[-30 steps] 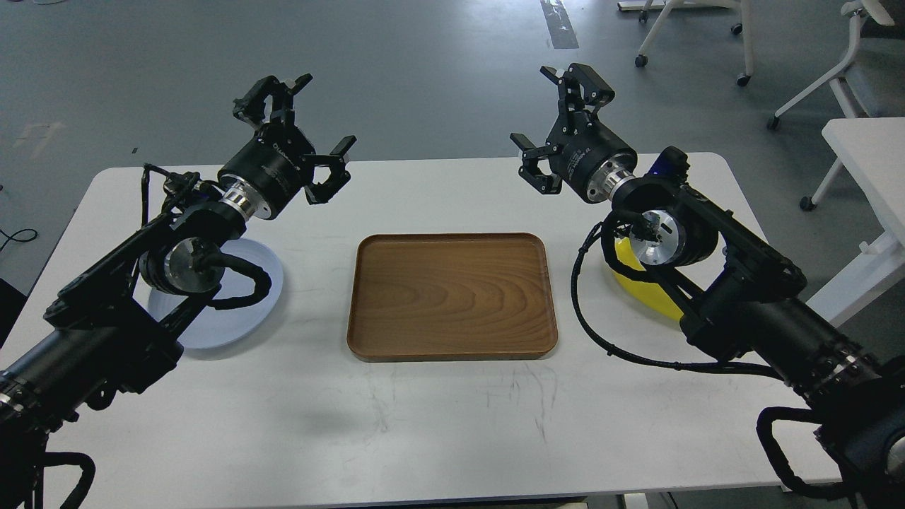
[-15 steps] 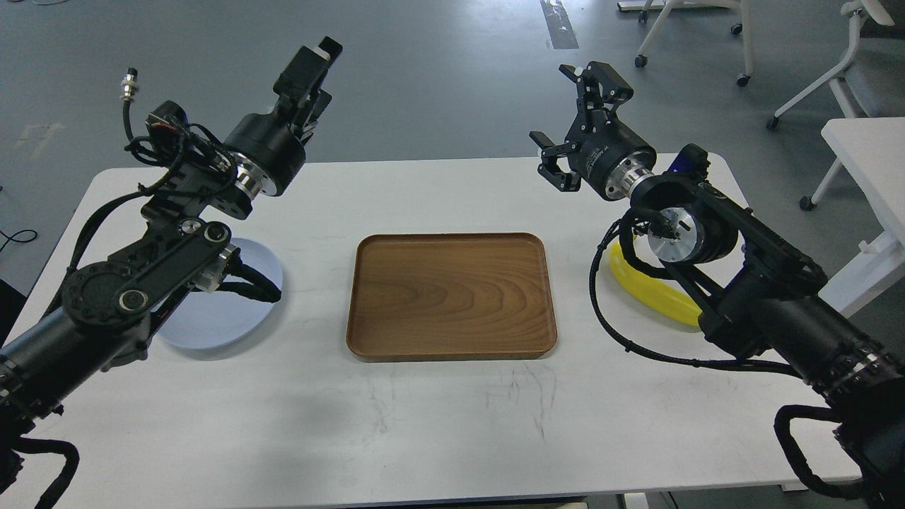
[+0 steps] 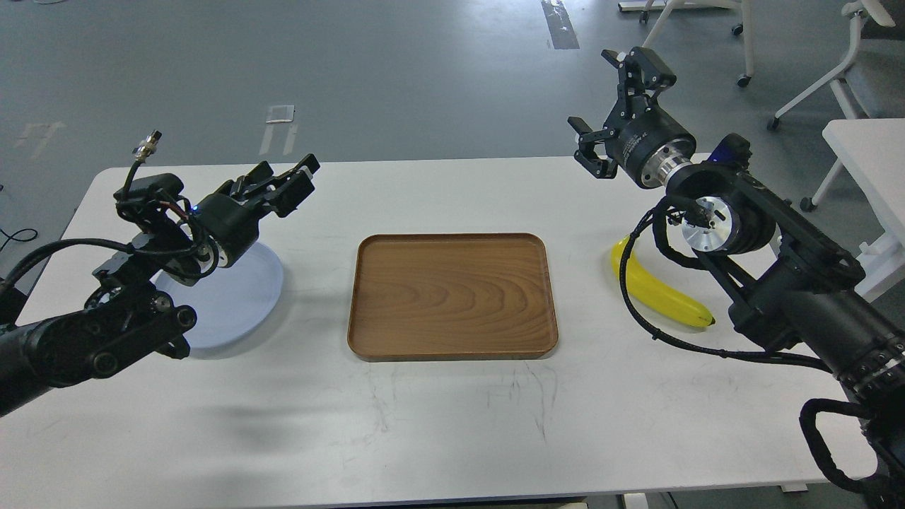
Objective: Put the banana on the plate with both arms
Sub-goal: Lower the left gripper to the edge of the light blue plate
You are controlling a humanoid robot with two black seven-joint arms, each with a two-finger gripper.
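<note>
Banana (image 3: pixel 661 288): on bench (image 3: pixel 452 424), right of tray (image 3: pixel 452 297), ungrasped.
Plate (image 3: pixel 244 300): far left, bare.
Right tool (image 3: pixel 614 99): spread wide, raised.
Left tool (image 3: pixel 283 185): spread wide.
Progress: pickup, transfer, placement pending.

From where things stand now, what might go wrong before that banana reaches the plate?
The banana lies partly under the right arm's cable, so a reach could snag or nudge it. The open right gripper is high, far from it. The plate sits left of the wooden tray, partly under the left gripper, so the carry could bump either.
</note>
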